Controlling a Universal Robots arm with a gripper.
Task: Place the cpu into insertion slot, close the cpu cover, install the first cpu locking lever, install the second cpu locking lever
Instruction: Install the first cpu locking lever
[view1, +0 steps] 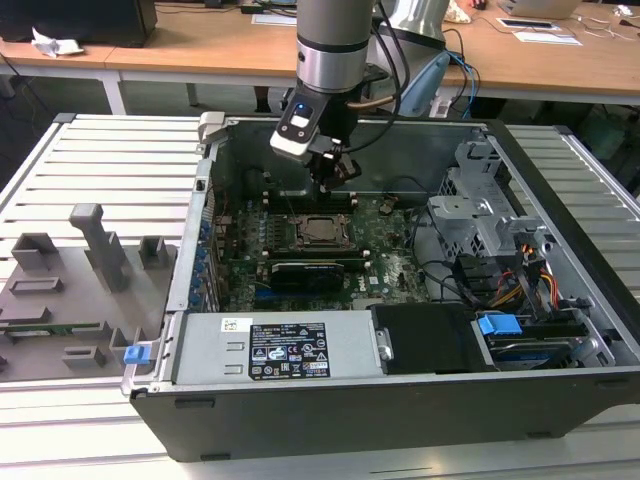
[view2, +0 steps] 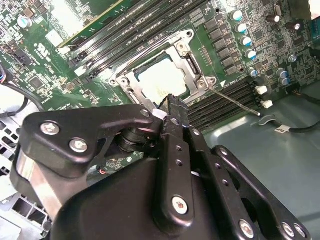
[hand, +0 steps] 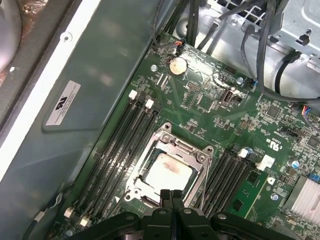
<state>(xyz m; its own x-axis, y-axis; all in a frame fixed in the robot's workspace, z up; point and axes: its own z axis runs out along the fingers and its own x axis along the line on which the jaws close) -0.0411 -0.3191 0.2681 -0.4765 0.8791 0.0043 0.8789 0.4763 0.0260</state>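
Observation:
The cpu (hand: 167, 172) lies in its socket on the green motherboard, its silvery top showing through the window of the cpu cover (hand: 186, 145), which lies flat over it. In the exterior view my gripper (view1: 335, 185) hangs inside the open computer case just behind the cpu (view1: 322, 229). Both wrist views show the gripper (hand: 171, 194) with fingers pressed together, its tip low at the socket's edge beside the cpu (view2: 162, 82). Nothing is visible between the fingers. A thin wire locking lever (view2: 235, 101) juts out from a corner of the cover (view2: 195, 75).
Black memory slots (hand: 120, 150) flank the socket on both sides. A long black card (view1: 305, 272) lies in front of it. A metal drive cage (view1: 480, 215) with cables stands at the exterior view's right, the power supply (view1: 285, 350) in front. A grey fixture plate (view1: 70, 290) lies outside the case.

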